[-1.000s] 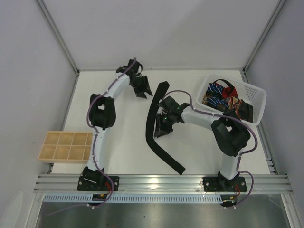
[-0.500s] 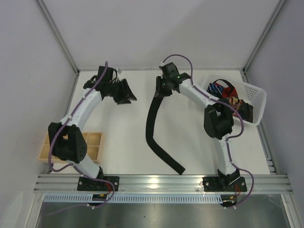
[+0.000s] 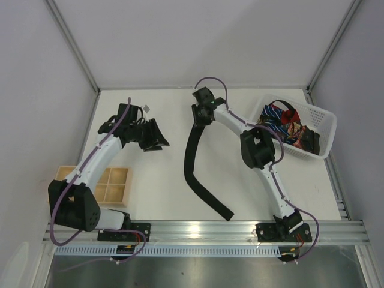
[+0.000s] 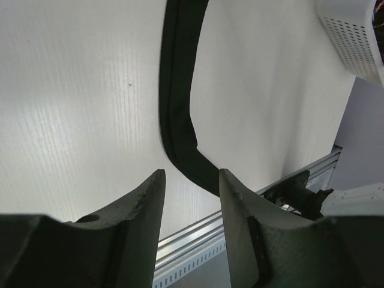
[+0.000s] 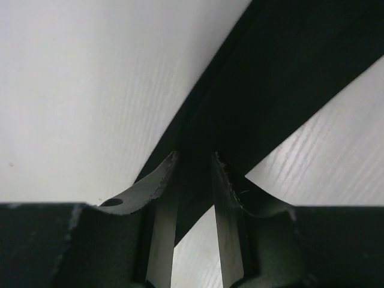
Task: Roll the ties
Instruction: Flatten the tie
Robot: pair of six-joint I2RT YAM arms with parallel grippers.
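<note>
A plain black tie [image 3: 191,156] lies in a long curve on the white table, also showing in the left wrist view [image 4: 177,120]. My right gripper [image 3: 200,116] is down on its far pointed end; its jaws stand a narrow gap apart with the black tie [image 5: 282,78] between and under the fingertips, seen at my right gripper [image 5: 195,155]. My left gripper [image 3: 157,139] is open and empty, left of the tie, pointing toward it [image 4: 192,174]. Striped, red and patterned ties [image 3: 282,123] lie bunched in the basket.
A white lattice basket [image 3: 327,123] stands at the back right, its corner in the left wrist view [image 4: 351,42]. A tan compartment tray [image 3: 111,183] sits at the left edge, partly under the left arm. A metal rail [image 3: 204,228] runs along the near edge.
My right gripper swung from the tie's middle to its far end and settled over it. My left arm pulled back to the left and nearer. The tie has not moved.
</note>
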